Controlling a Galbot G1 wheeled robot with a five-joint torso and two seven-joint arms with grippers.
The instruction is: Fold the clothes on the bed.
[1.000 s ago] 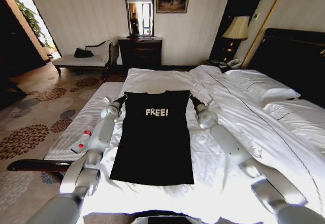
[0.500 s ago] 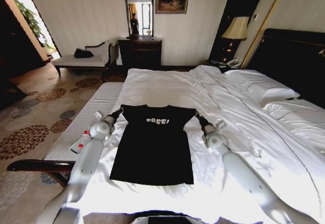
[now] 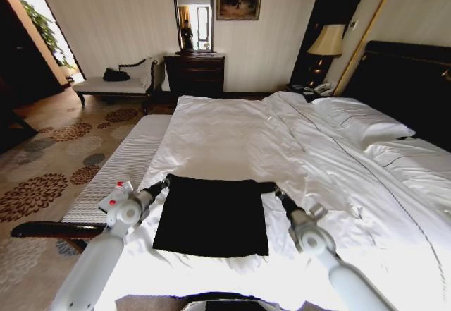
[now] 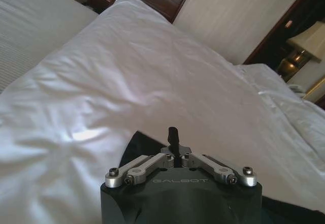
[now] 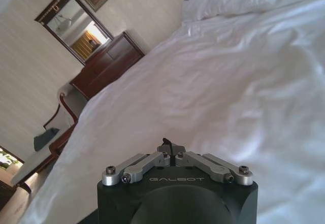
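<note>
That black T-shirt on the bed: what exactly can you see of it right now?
The black T-shirt lies on the white bed, near its foot end, folded over into a rough square of soft, plain dark fabric; no lettering shows. Its far edge is straight and runs between the two arms. The left pincer sits at the far left corner, the right pincer at the far right corner, both shut on the cloth. The near edge rests on rumpled sheet.
</note>
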